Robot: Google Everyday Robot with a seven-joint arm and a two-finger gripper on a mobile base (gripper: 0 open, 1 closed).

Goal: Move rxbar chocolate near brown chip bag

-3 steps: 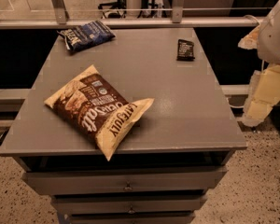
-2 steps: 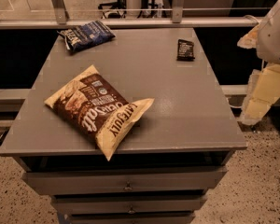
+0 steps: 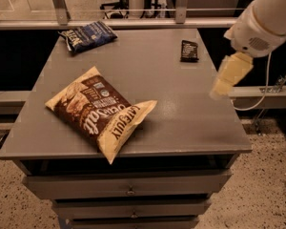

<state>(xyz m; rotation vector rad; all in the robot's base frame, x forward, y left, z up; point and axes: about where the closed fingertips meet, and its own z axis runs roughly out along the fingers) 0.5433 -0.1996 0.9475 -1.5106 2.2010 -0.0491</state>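
The rxbar chocolate (image 3: 189,50), a small flat black bar, lies on the grey table near its far right corner. The brown chip bag (image 3: 100,111), dark brown with cream-yellow ends, lies tilted at the front left of the table, one end over the front edge. My gripper (image 3: 231,75), cream-coloured and blurred, hangs from the white arm (image 3: 264,20) over the table's right edge. It is in front of and to the right of the bar, apart from it and holding nothing.
A dark-blue chip bag (image 3: 88,35) lies at the far left corner. The grey table (image 3: 181,123) has drawers below its front edge. A rail and glass partition (image 3: 133,23) run behind it. A white cable (image 3: 262,94) hangs at the right.
The arm has swung left, bringing the gripper from beside the table to over its right edge. The bar and bags have not moved.
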